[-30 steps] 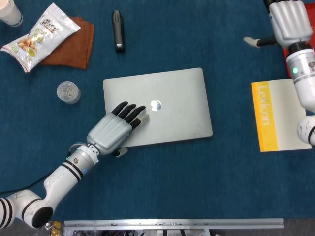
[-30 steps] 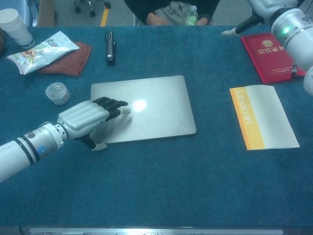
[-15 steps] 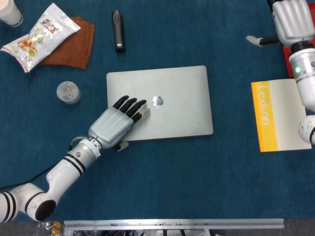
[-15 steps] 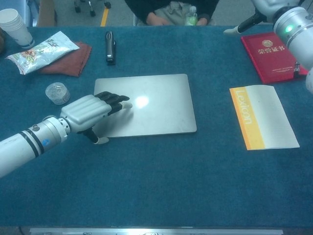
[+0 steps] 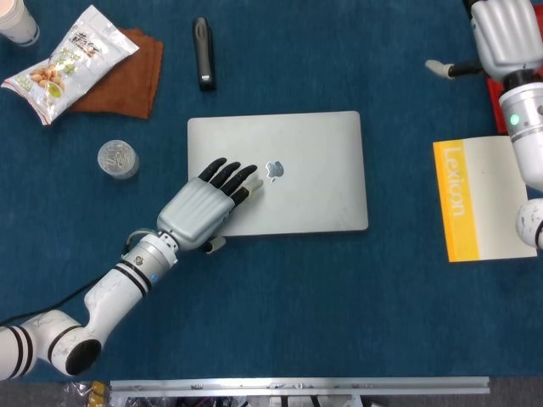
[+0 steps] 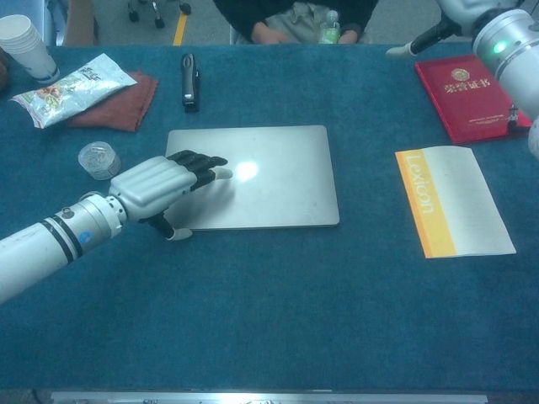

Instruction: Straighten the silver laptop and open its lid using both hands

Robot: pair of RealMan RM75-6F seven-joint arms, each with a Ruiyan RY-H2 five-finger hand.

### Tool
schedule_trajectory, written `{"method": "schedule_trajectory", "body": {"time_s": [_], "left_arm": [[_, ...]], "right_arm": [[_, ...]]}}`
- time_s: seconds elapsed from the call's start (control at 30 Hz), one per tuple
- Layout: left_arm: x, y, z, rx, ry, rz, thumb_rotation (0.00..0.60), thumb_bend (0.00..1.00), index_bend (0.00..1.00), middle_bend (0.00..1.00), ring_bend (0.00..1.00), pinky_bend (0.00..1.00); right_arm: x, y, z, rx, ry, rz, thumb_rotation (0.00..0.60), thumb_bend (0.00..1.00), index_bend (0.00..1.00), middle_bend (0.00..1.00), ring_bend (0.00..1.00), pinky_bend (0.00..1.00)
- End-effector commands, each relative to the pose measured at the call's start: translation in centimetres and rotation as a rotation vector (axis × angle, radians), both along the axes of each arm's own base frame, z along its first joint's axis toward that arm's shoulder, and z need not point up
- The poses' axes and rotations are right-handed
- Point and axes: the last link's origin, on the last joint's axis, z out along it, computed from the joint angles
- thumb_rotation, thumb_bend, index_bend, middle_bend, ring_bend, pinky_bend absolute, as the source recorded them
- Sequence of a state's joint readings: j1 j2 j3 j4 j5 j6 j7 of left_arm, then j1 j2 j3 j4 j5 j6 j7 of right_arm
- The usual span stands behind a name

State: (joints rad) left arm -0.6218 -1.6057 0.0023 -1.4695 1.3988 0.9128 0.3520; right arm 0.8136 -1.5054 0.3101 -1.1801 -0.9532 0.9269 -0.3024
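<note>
The silver laptop (image 5: 288, 174) (image 6: 269, 177) lies closed on the blue table, its edges about square with the table front. My left hand (image 5: 204, 206) (image 6: 160, 181) rests flat on the lid's left front part, fingers stretched toward the logo, thumb hanging off the front edge. My right hand (image 5: 501, 34) is raised at the far right back, fingers apart and holding nothing; only its thumb and wrist (image 6: 497, 38) show in the chest view.
A yellow-and-white Lexicon book (image 5: 479, 199) lies right of the laptop, a red booklet (image 6: 467, 97) behind it. At the back left are a black device (image 5: 202, 52), a snack bag (image 5: 64, 64) on a brown cloth, a round tin (image 5: 117, 158) and a paper cup (image 6: 21, 46).
The left hand has turned the laptop clockwise and shifted it slightly back and right, so its edges now run straight. The right hand has barely moved.
</note>
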Motion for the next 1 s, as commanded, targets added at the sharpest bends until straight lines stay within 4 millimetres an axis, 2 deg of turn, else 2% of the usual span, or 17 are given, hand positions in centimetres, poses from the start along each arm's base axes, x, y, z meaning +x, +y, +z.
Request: {"method": "schedule_trajectory", "body": {"time_s": [0.03,0.23,0.33,0.63,0.83,1.0], "left_arm": [[-0.1,-0.1,0.1,-0.001,0.005,-0.004,0.600,0.23,0.00,0.00,0.00,0.00],[-0.7,-0.9,1.7,0.011,0.038,-0.014,0.600,0.23,0.00,0.00,0.00,0.00],[-1.2,-1.5,2.9,0.030,0.052,-0.014,0.600,0.23,0.00,0.00,0.00,0.00],[-2.5,-2.7,7.7,0.172,0.049,0.005,0.600,0.23,0.00,0.00,0.00,0.00],[-4.3,-3.1,11.1,0.292,0.050,0.075,0.600,0.23,0.00,0.00,0.00,0.00],[-6.9,-3.4,13.9,0.406,0.061,0.159,0.600,0.23,0.00,0.00,0.00,0.00]], "right_arm": [[0.0,0.1,0.1,-0.001,-0.002,-0.001,0.417,0.07,0.02,0.19,0.06,0.15],[0.0,0.4,0.2,0.006,-0.013,0.006,0.419,0.07,0.02,0.19,0.06,0.15],[0.0,1.0,0.2,0.021,-0.018,0.014,0.439,0.07,0.02,0.19,0.06,0.15],[0.1,3.2,0.9,0.069,-0.082,0.028,0.472,0.08,0.02,0.19,0.06,0.15],[0.2,5.3,1.5,0.088,-0.088,0.055,0.474,0.08,0.02,0.19,0.06,0.15],[-0.4,7.4,1.7,0.101,-0.092,0.059,0.475,0.08,0.02,0.18,0.06,0.15]]}}
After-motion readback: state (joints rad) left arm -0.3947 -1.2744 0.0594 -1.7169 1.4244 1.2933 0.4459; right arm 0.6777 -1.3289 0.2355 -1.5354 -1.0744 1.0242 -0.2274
